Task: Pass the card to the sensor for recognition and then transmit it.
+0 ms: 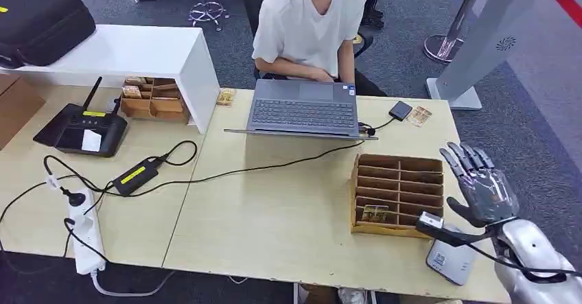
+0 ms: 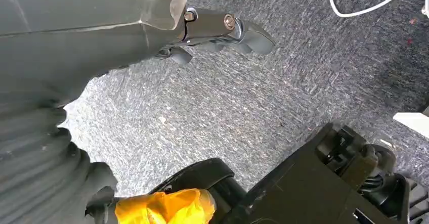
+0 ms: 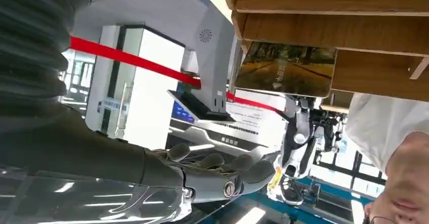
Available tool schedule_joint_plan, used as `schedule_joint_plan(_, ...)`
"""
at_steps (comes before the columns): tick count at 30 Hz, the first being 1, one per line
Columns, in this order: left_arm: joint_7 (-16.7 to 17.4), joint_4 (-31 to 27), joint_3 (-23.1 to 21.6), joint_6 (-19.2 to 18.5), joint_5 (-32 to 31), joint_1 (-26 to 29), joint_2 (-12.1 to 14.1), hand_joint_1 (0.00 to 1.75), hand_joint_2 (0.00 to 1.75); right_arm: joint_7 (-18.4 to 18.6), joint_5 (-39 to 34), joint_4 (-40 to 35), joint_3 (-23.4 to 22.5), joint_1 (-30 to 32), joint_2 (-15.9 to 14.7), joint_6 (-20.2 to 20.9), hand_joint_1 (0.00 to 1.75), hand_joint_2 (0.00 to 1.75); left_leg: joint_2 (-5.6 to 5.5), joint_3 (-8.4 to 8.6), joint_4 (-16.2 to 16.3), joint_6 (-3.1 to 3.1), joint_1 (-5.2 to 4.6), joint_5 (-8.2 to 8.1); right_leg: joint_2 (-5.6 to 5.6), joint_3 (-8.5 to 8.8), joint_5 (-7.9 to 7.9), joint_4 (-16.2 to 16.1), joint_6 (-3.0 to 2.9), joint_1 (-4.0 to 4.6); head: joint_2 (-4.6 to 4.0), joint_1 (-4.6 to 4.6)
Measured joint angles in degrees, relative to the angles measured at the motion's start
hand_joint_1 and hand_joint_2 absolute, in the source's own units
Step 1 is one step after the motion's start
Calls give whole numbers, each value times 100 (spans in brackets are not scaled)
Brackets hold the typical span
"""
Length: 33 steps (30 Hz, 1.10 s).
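Observation:
A card with a green and yellow picture [image 1: 376,213] stands in a front slot of the wooden slotted box [image 1: 394,163] at the table's right. The right wrist view shows the same card [image 3: 286,70] up close, sticking out of the box [image 3: 329,27]. My right hand [image 1: 480,184] hovers just right of the box, fingers spread and apart from the card, holding nothing; its fingers [image 3: 217,168] are stretched out. A grey-white sensor pad [image 1: 449,259] lies by the table's front edge below that wrist. My left hand [image 2: 202,27] hangs over carpet, empty.
A person sits behind an open laptop [image 1: 305,108]. Beside it lie a small black device [image 1: 400,109] and another card [image 1: 419,116]. On the left are cables, a power strip [image 1: 86,232], a black terminal [image 1: 82,129], a white shelf [image 1: 137,50] and a second wooden box [image 1: 154,98].

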Motion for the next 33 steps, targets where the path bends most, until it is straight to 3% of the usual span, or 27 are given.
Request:
schedule_joint_plan(8, -2, 0, 0, -2, -9, -1, 0, 0, 175, -142, 18, -28, -41, 28, -4, 160, 0, 175, -1, -3, -1, 0, 0, 0, 0, -1, 0, 1, 0, 0, 0, -2)
schedule_joint_plan(13, -22, 0, 0, -26, -13, -4, 0, 0, 175, -398, -138, -140, 85, -277, -188, 756, 0, 175, 2, -3, 0, 0, -1, 0, 3, -2, 0, 1, 0, -2, 0, -2)
schedule_joint_plan(17, -22, 0, 0, -44, -7, -3, 2, 0, 175, -450, -173, -269, 184, -552, -304, 949, 0, 175, 1, -3, 0, 0, -1, 1, 2, -1, 1, 2, 0, -1, 0, -2)
schedule_joint_plan(33, -22, 0, 0, -59, -28, -10, 2, 0, 175, -455, -201, -472, 498, -808, -391, 1040, 0, 175, 0, -5, 0, 0, 0, 0, 1, -2, 0, 2, 0, -1, 0, -2)
